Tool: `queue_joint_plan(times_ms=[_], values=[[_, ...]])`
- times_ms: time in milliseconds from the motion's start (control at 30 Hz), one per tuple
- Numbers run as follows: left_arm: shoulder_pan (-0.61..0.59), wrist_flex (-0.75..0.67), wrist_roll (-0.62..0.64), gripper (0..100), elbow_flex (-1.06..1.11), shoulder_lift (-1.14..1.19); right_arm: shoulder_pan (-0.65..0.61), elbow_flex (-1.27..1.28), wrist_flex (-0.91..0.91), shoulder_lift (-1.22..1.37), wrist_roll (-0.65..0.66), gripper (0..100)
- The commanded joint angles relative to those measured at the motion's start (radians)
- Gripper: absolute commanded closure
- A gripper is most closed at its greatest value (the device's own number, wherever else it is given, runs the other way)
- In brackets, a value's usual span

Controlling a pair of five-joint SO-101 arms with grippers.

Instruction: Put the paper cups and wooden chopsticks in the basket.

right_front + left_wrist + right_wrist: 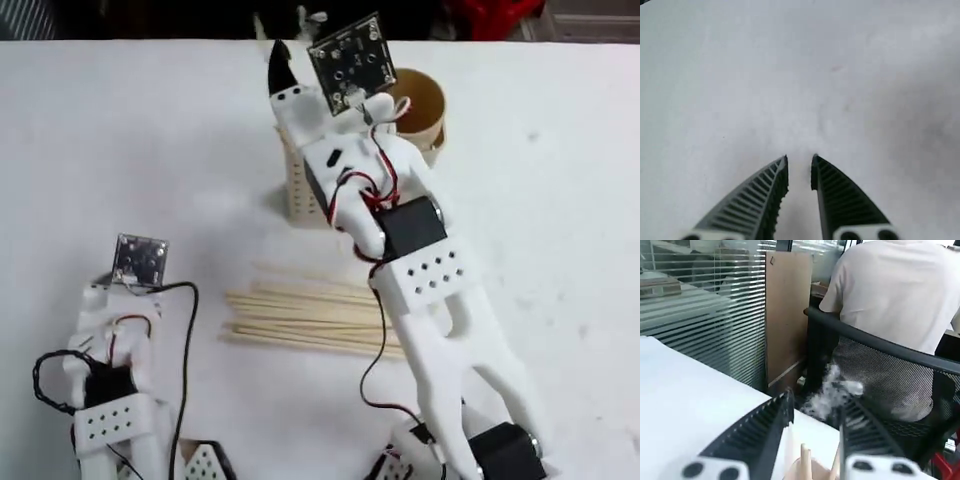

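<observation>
Chopsticks point(300, 315) of pale wood are laid in a loose bundle on the white desk point(150, 130) at the lower centre of the high view, between the two arms, their right ends covered by the right arm. A white perforated basket point(297, 190) is seen at the upper centre, mostly hidden beneath that arm, and a brown paper cup point(425, 100) is stood upright at the arm's right side; whether the cup is inside the basket cannot be told. The right hand point(821, 401) is positioned above the basket with its fingers moderately apart and nothing gripped between them. The left hand point(800, 159) is seen low over bare desk at the lower left, its fingers parted by a narrow gap, with nothing held.
</observation>
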Motion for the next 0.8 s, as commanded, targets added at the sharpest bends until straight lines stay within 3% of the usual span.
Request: queue_joint_plan(times_ms=[0,200,400,567,667,767], values=[[0.015,-0.012,0.006,91,-0.025,-0.013,0.012,-0.052,0.005,-0.012,-0.005,88.9],[0.015,-0.012,0.006,91,-0.025,-0.013,0.007,0.003,0.114,-0.030,-0.005,98.7],[0.015,-0.012,0.006,91,-0.025,-0.013,0.004,0.023,0.674,-0.206,0.006,97.2],[0.039,-0.012,0.006,91,-0.023,-0.013,-0.021,0.051,0.993,-0.239,0.273,97.2],[0.039,-0.012,0.006,91,-0.023,-0.013,0.007,0.173,1.063,-0.239,0.196,97.2],[0.039,-0.012,0.006,91,-0.023,-0.013,0.048,0.364,0.967,-0.239,0.160,96.8]])
